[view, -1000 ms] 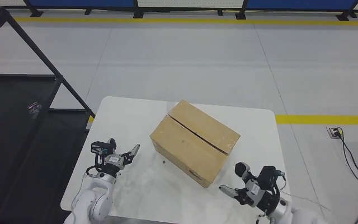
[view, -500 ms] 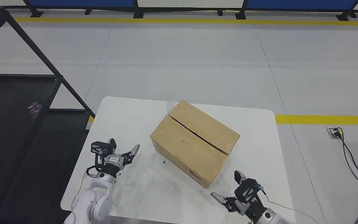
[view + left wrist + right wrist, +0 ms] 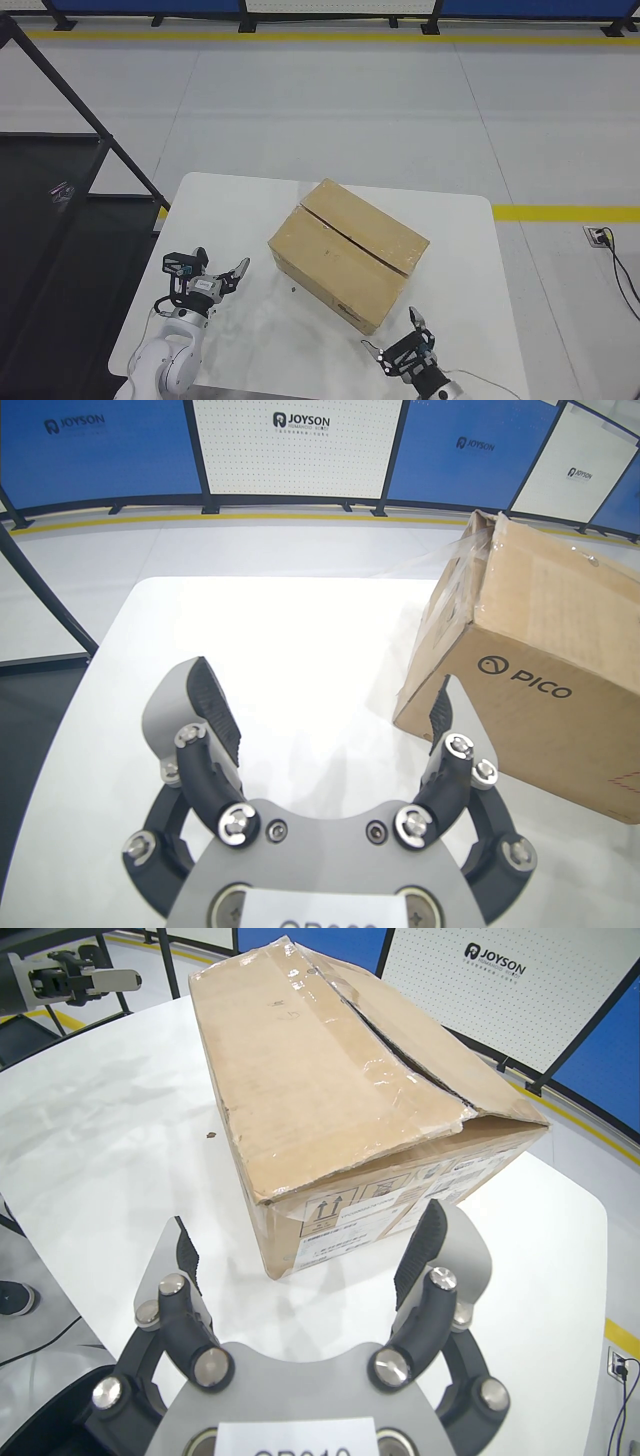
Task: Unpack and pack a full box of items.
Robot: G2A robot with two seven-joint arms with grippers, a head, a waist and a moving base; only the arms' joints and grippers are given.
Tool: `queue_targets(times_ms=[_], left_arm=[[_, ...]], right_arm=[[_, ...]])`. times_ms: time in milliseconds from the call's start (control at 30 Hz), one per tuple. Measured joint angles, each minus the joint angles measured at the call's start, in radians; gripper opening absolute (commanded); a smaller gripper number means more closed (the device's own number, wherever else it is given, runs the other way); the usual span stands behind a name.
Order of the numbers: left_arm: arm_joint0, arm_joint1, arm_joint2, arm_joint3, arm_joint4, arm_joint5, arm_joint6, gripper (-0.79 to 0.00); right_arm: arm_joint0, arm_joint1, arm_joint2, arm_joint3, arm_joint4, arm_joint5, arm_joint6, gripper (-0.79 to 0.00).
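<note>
Top view: a closed cardboard box (image 3: 348, 255) stands askew on the white table (image 3: 260, 340), between the two grippers. Left gripper (image 3: 222, 260): fingers spread wide, holding nothing, low over the table. The box lies ahead of it and off toward the other arm, near its closer fingertip but apart from it. Right gripper (image 3: 390, 332): fingers likewise spread and empty. One short, labelled end of the box faces it, just beyond the fingertips, not touching.

Right wrist view: the two top flaps meet at a centre seam (image 3: 395, 1058) that gapes dark along most of its length. Remnants of clear tape (image 3: 295, 958) cling to the flaps. The flap corner (image 3: 465, 1115) closest to this gripper is creased and lifted slightly off the end wall. A small dark speck (image 3: 210, 1135) lies on the table beside the box's long side.

Handling, as judged: the box is corrugated board, stiff at walls and corners but yielding in the flaps. A full box is probably heavy, so it would sooner slide than lift under a single gripper. The taped patches look glossy and are likely slippery. The best purchase for opening appears to be the free flap edge at the seam, at the lifted end nearest the right gripper, pinching the board's thickness. The left gripper could brace the wall nearest it.
</note>
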Motion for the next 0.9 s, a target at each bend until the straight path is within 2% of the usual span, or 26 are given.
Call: queue_targets(times_ms=[333, 633, 900], left_arm=[[0.0, 0.0, 0.0, 0.0, 0.0, 0.0, 0.0, 0.0], [0.0, 0.0, 0.0, 0.0, 0.0, 0.0, 0.0, 0.0], [0.0, 0.0, 0.0, 0.0, 0.0, 0.0, 0.0, 0.0]], right_arm=[[0.128, -0.025, -0.078, 0.089, 0.03, 0.056, 0.084, 0.0], [0.193, -0.04, -0.091, 0.116, 0.055, 0.107, 0.116, 0.0], [0.258, -0.049, -0.088, 0.169, 0.087, 0.097, 0.127, 0.0]])
